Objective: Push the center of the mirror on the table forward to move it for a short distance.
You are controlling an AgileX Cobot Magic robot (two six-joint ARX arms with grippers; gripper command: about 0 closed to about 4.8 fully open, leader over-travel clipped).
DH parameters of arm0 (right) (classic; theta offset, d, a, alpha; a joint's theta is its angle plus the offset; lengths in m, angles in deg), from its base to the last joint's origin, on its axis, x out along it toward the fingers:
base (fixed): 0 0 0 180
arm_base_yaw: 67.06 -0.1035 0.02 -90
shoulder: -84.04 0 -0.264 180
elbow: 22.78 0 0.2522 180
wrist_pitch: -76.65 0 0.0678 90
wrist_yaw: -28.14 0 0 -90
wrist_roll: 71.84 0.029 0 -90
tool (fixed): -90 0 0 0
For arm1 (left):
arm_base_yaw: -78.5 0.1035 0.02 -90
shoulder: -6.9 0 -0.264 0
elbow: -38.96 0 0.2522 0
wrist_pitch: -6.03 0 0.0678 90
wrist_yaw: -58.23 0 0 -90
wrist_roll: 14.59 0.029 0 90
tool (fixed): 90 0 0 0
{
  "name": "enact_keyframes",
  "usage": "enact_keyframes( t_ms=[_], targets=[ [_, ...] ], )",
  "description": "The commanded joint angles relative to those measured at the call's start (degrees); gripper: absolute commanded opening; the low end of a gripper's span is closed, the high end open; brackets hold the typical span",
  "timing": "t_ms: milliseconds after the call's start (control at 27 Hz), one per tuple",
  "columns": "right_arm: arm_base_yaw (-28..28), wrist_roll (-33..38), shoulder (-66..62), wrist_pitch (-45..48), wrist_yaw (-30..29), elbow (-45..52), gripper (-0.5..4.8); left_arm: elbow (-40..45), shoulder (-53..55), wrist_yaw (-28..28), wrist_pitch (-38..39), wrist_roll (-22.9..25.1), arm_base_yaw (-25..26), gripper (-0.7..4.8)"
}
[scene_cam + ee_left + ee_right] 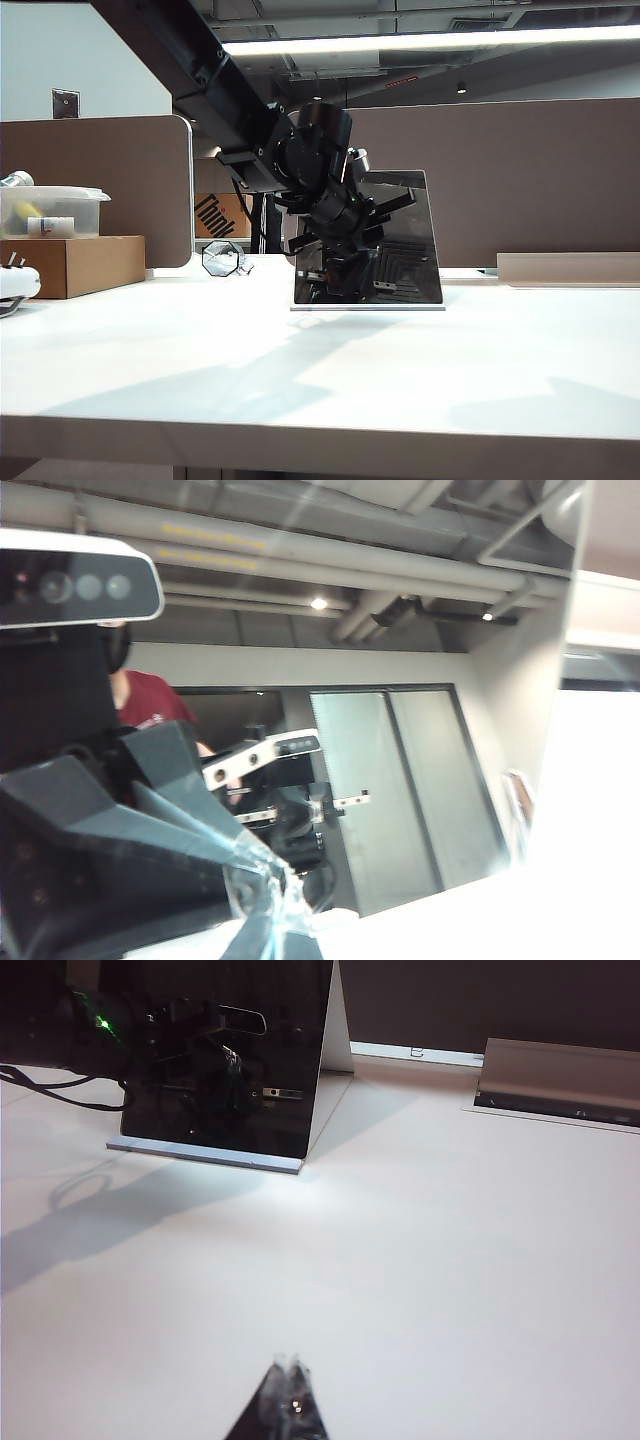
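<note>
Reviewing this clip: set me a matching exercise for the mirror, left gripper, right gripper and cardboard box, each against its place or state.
Things:
1. mirror
2. left gripper
3. right gripper
4. cardboard box

Places or states:
A. at the table's far left, with a clear tub on top
B. shut, tips up against the mirror's glass
C. shut, over bare table, well clear of the mirror
D. tilted back on a thin white base, mid-table

Pairs: 1-D, 2-B, 3-C, 4-A
</note>
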Motion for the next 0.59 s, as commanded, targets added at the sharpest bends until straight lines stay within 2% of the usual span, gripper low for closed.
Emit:
enact_keyframes(
  t_ms=[37,296,481,592],
  targets=[
    [-0.02,0.02,-0.02,0.76,0.26,0.24,-0.05,-3.45,1.38,1.29,-0.74,0.22,1.77,-0.05],
    [-0.09,0.02,-0.02,0.79,0.26,0.24,-0.05,-8.28,2.49,1.79,1.20,1.36,3.80,-0.05],
    [-0.26,0.02,0.02,0.76,0.26,0.24,-0.05,-8.57,1.42,-6.56,5.03,-0.15,3.41,-0.05],
    [-0.28,0.02,0.02,0.76,0.26,0.24,-0.05,-8.50,-1.92,-9.70,12.61,3.56,2.23,-0.05]
  ],
)
